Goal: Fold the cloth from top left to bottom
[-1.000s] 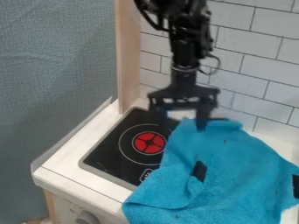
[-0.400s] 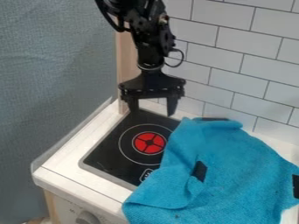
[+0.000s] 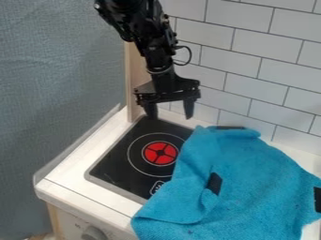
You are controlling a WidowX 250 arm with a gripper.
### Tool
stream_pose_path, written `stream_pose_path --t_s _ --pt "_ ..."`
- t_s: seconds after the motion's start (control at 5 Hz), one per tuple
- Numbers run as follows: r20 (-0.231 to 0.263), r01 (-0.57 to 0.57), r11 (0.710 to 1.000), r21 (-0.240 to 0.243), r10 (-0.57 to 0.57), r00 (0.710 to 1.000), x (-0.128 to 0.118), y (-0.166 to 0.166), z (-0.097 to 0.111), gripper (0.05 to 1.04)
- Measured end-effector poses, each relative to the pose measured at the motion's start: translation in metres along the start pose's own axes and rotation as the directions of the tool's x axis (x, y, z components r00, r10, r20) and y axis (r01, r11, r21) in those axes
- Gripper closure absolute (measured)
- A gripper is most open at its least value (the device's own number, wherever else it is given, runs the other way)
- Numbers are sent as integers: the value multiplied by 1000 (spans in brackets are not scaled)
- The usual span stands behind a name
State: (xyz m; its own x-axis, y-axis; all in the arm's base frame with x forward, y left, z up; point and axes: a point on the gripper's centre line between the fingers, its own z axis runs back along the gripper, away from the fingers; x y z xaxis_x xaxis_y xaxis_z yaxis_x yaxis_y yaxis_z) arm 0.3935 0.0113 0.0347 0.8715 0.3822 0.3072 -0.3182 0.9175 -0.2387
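Tool (image 3: 171, 116) — wide, fingers spread well apart, nothing between them. Hangs pointing down over the back part of the black stovetop (image 3: 119, 164), up and left of the cloth, apart from it. Black arm (image 3: 156, 56) slants in from the top edge.

Far left: a blue-grey textured surface (image 3: 59, 117), upright beside the counter (image 3: 75, 173), which is white. Below the counter's front edge, a grey knob (image 3: 94, 233). Pale wooden post (image 3: 133, 79) stands at the back left corner. Next, the stovetop, set into the counter, with a red disc (image 3: 160, 153) inside a thin pale ring.

Blue cloth (image 3: 251, 187) to the right — lies rumpled across the counter, overlapping the stovetop's right side and running over the front edge. A fold of it bunches at lower left; one dark patch (image 3: 214, 183) shows near that fold, another (image 3: 317, 199) at the far right. White tiled wall (image 3: 263, 61) behind.
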Motion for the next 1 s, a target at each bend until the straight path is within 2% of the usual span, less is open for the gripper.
stream_pose_path --t_s 0.2,0.6,0.8,1.0 --pt "-44 24 999 -36 -26 999 6 -6 -20 83" --pt "-84 60 997 -43 -64 994 16 -16 -50 83" --pt "-104 68 997 -44 -73 992 21 -22 -57 83" --pt "-111 93 993 -79 -101 989 22 -33 -62 83"
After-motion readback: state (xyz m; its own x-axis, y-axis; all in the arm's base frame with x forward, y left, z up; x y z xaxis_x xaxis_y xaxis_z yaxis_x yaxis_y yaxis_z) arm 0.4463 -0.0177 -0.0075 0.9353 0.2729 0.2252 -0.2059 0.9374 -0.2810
